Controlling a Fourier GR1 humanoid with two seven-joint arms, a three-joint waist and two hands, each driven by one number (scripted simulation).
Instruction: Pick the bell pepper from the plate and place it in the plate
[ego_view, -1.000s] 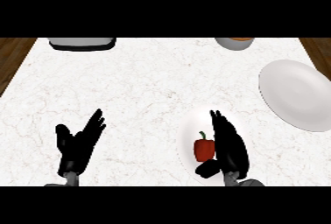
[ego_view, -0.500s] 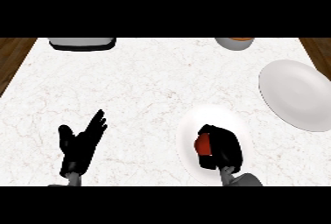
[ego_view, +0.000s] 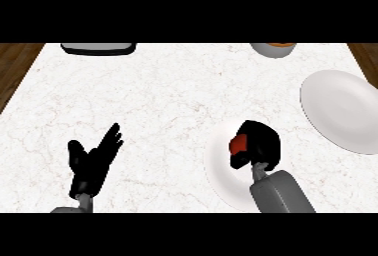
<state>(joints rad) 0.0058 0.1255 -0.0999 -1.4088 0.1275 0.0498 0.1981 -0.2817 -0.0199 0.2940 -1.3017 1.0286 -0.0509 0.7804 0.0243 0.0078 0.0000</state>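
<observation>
A red bell pepper (ego_view: 239, 144) shows inside the curled fingers of my right hand (ego_view: 260, 145), over a white plate (ego_view: 220, 170) near the counter's front edge. Only part of the pepper is visible; the hand hides the remainder. A second, larger white plate (ego_view: 341, 110) lies at the right edge of the counter. My left hand (ego_view: 92, 162) rests open at the lower left, fingers up, holding nothing.
A dark grey tray (ego_view: 98, 48) sits at the back left. At the back right stands a grey bowl (ego_view: 273, 49) with something orange in it. Brown wooden floor shows past the marble counter's left and right edges.
My right hand went from flat beside the pepper to curled round it, and has shifted slightly up and away from the front edge. The near plate now shows more. The left hand stayed put.
</observation>
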